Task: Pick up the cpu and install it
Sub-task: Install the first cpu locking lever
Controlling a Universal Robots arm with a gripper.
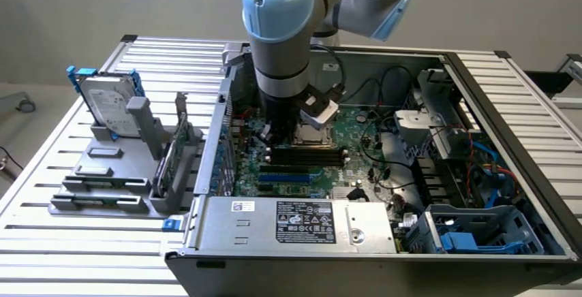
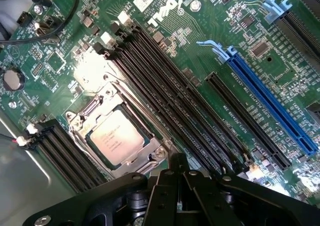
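Note:
The cpu [image 2: 117, 138], a flat square chip with a silver-grey top, lies flat inside the metal-framed socket [image 2: 150, 158] on the green motherboard [image 2: 200, 35]. My gripper [image 2: 178, 167] hovers just beside the socket's corner, over the black memory slots [image 2: 165, 93]. Its black fingers are pressed together with nothing between them. In the exterior view the arm reaches down into the open computer case [image 1: 509, 92], and the gripper [image 1: 291, 132] sits low over the socket [image 1: 315, 135] in the middle of the board.
A blue expansion slot [image 2: 270, 98] and further black slots run across the board. Cables and a drive cage [image 1: 482, 232] crowd the case at the exterior view's right. Outside the case, an upright silver hard drive [image 1: 109, 110] with blue brackets stands on a grey fixture [image 1: 100, 188].

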